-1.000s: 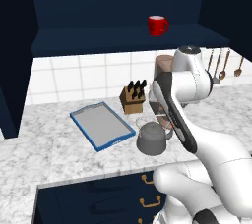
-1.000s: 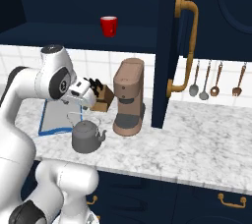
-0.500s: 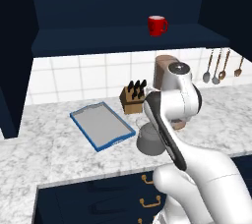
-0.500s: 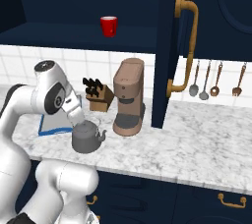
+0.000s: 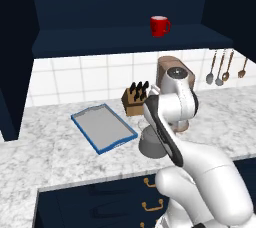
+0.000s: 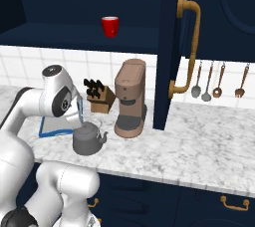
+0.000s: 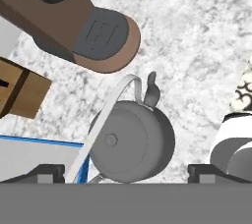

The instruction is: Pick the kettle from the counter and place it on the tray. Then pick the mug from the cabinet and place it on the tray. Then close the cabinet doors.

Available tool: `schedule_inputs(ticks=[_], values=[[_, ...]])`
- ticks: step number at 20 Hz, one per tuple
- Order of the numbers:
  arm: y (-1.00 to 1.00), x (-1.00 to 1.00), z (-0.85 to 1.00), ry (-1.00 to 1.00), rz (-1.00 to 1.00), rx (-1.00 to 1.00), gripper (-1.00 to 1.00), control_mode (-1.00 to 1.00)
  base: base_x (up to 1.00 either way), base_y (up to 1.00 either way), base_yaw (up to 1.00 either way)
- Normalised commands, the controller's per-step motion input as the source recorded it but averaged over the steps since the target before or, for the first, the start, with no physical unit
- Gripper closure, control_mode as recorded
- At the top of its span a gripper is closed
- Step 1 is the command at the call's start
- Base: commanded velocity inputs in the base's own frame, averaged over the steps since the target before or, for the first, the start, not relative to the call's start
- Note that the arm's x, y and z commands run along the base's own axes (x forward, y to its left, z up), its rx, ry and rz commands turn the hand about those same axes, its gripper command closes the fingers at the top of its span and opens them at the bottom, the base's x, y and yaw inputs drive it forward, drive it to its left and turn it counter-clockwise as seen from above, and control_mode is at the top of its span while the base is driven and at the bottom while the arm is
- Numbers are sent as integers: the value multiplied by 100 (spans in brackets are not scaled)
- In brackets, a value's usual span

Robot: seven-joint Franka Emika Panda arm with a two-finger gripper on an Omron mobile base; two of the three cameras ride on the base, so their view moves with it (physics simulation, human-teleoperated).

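With the hand (image 7: pixel 126 171) spread wide above it, the rigid, probably weighty kettle (image 7: pixel 132 142) looks best gripped by its thin arched handle (image 7: pixel 106 115).

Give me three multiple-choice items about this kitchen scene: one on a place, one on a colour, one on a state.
1. Where is the kettle?
A. on the counter
B. on the tray
C. in the cabinet

2. What colour is the mug?
A. blue
B. red
C. white

3. How is the gripper?
A. shut on the kettle
B. shut on nothing
C. open

Answers:
1 A, it stands on the stone beside the tray.
2 B, bright red on the shelf.
3 C, its fingertips stand wide apart on either side of the kettle, not gripping it.
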Motion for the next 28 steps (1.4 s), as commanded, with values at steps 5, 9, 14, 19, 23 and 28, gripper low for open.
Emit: schedule_inputs(ticks=[5, 9, 14, 19, 23, 28], values=[[0, 23, -18, 1, -5, 10, -100, -100, 0, 0, 0], [-6, 10, -16, 1, 0, 6, -100, -100, 0, 0, 0], [-27, 13, -7, 2, 0, 10, -100, -100, 0, 0, 0], [-16, 18, -6, 3, -1, 10, -100, -100, 0, 0, 0], [2, 19, -21, 7, -5, 11, -100, -100, 0, 0, 0], [8, 22, -11, 3, -9, 8, -100, -100, 0, 0, 0]])
